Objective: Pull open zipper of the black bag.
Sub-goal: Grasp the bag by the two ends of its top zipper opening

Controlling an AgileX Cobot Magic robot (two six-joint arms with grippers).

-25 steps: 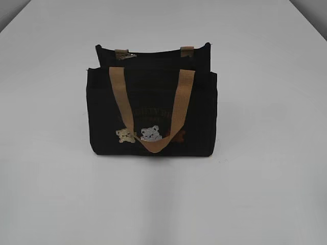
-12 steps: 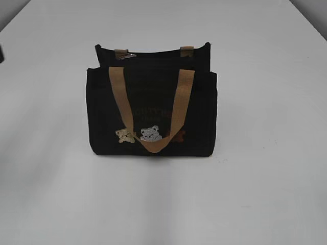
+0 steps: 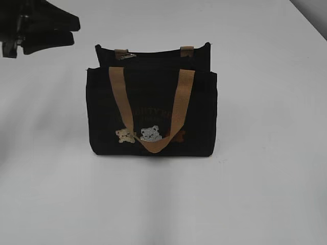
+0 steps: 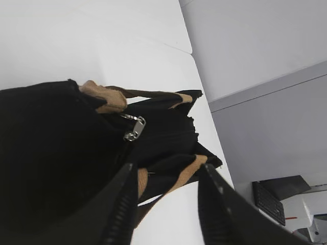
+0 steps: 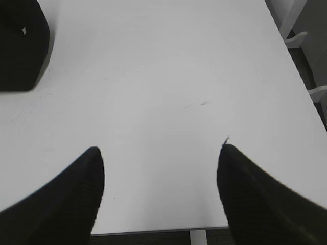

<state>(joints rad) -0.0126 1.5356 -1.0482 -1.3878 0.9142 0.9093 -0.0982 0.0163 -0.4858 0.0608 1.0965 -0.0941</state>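
One black bag (image 3: 151,115) standing upright near the middle of the white table (image 3: 265,153), tan handle (image 3: 152,109) drooping in a loop down the front, three small bear patches (image 3: 139,135) around the loop's bottom. Faint lettering above the patches, too dim to read. Zipper (image 3: 153,55) running along the top rear edge, closed along its visible length, silvery pull (image 3: 129,55) lying at the left end beside a tan tab (image 3: 121,52). Second tan tab (image 3: 187,50) toward the right end.

Left gripper (image 3: 71,30) up in the top left corner of the exterior view, dark fingers pointing right toward the bag, well apart from it and touching nothing. Seen from its own wrist: fingers (image 4: 120,209) spread with a clear gap, nothing pinched, aimed over the bag's end, metal pull (image 4: 134,127) ahead of the tips and untouched.

Right gripper (image 5: 158,158) out of the exterior shot. From its wrist: fingers (image 5: 76,189) spread wide over bare tabletop, holding nothing, a black corner of the bag (image 5: 20,46) off at the upper left, well away.
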